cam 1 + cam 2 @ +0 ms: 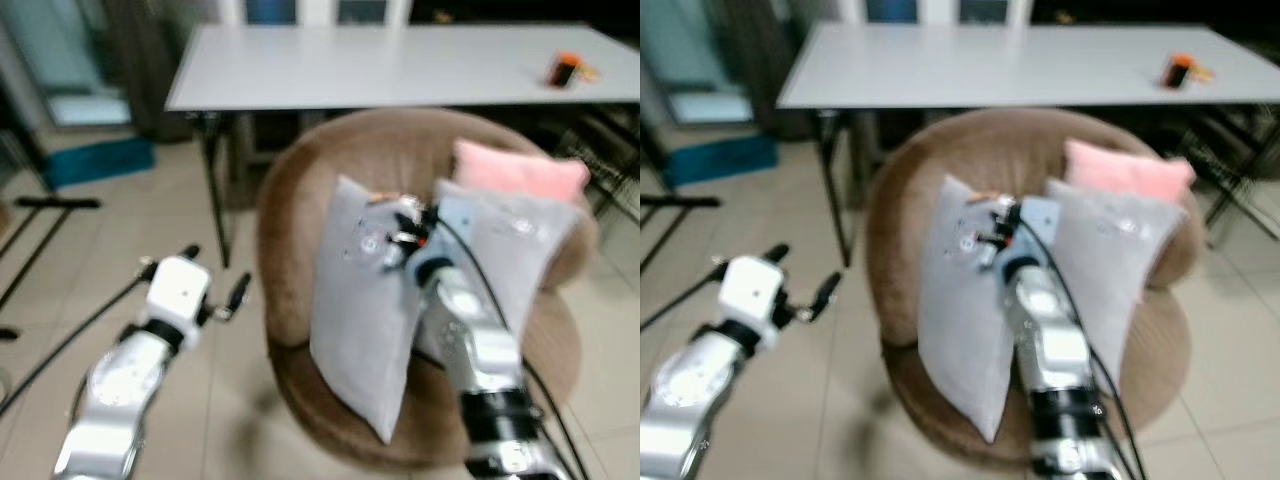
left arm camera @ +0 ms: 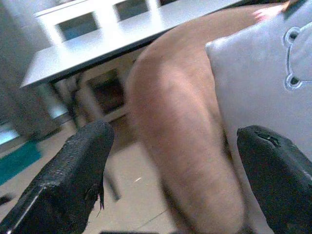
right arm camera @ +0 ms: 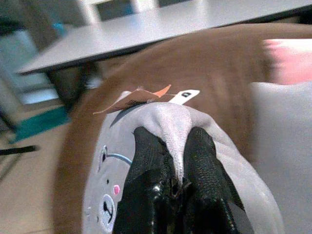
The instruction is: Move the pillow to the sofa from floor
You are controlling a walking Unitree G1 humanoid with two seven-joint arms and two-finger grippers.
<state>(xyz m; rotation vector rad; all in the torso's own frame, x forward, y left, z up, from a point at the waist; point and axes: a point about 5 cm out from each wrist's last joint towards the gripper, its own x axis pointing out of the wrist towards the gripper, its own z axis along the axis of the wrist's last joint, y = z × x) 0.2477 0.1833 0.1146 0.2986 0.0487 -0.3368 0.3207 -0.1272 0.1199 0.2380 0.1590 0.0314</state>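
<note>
A grey pillow [image 1: 362,315] with a bear print stands upright on the round brown sofa chair [image 1: 292,205]. My right gripper [image 1: 405,232] is shut on the pillow's top edge, pinching the fabric [image 3: 171,127] between both black fingers near its orange tag [image 3: 139,96]. My left gripper [image 1: 215,285] hangs open over the floor to the left of the chair, with nothing between its fingers [image 2: 73,180]. A second grey pillow [image 1: 510,255] and a pink pillow [image 1: 520,172] lean on the chair's back at the right.
A long white table [image 1: 400,65] stands right behind the chair, with a small orange object [image 1: 565,70] on its right end. Its dark leg [image 1: 215,190] is left of the chair. A black stand [image 1: 55,205] is on the tiled floor at left.
</note>
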